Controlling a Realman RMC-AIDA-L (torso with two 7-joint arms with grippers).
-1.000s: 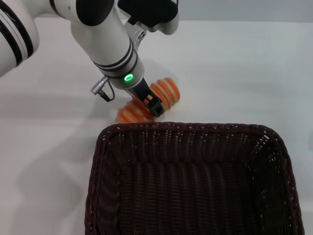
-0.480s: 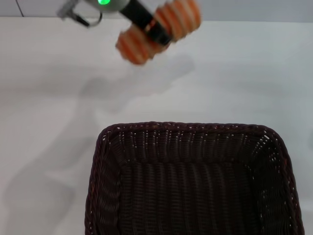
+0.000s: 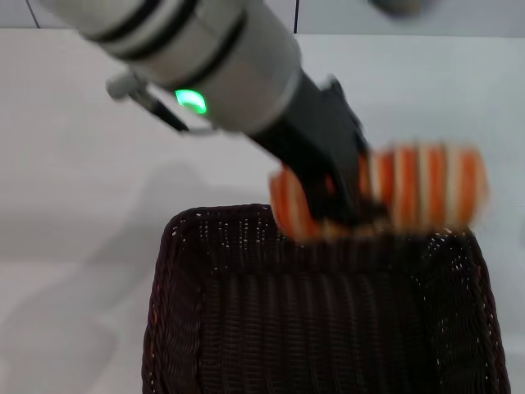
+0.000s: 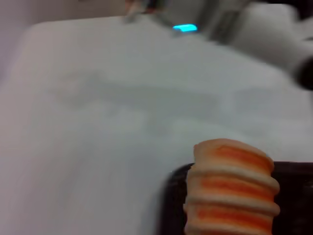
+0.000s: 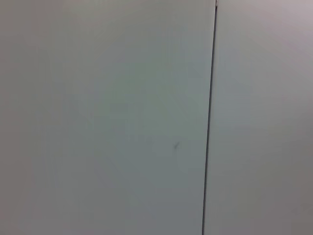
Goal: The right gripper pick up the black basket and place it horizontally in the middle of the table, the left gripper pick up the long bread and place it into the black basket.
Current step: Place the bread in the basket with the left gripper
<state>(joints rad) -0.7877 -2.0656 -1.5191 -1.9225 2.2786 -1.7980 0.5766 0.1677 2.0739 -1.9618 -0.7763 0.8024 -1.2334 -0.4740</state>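
The white desk fills the scene, and on its near middle sits the black basket, long side running left to right and its hollow holding nothing. Above the basket's far rim, the left arm reaches in from the far left, its green ring lit, and the left gripper is clamped across the long bread, which is off the desk and in the air. The bread's long axis lies roughly left to right, matching the basket's own length, with the larger part sticking out to the right of the gripper. It hangs over the far right part of the rim, so the open hollow lies nearer and lower than the load. The release seems to call for a short carry toward the near side, then a descent. The right gripper is out of sight; its wrist camera faces only a blank wall.
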